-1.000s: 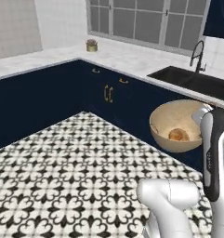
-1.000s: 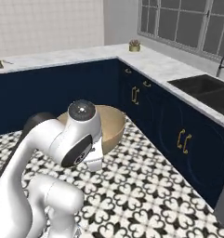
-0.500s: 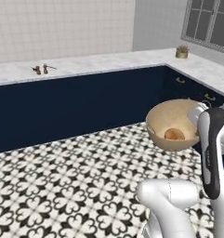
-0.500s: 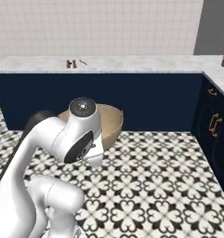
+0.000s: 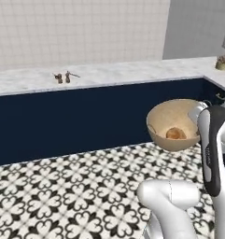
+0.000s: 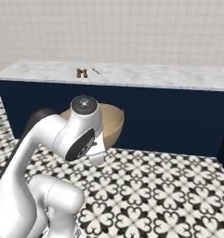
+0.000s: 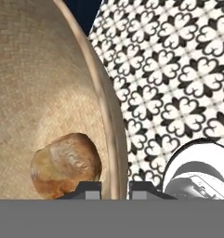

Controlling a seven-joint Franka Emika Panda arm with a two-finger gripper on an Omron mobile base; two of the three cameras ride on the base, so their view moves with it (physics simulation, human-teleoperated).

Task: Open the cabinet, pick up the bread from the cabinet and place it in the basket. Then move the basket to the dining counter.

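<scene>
One bun sits inside our basket (image 5: 172,122), so the bread (image 7: 65,164) step looks done. We think we are on the last step now: carrying the basket to the dining counter (image 5: 100,74).

Our gripper (image 7: 114,188) is pinching the basket's rim, with one finger inside the wall and one outside. We hold the basket up in the air, above the black and white floor tiles (image 5: 62,191), not touching anything else.

The bread lies low in the basket, close to the side we are holding. Nothing else is in there that we can see.

The long marble top with the plain dark blue front is ahead of us, well apart from the basket. Two small brown shakers (image 6: 82,73) stand on it.

Next, we think, we should roll closer, lift the basket over the edge and set it down flat. We should keep it level so the bun does not roll out.
</scene>
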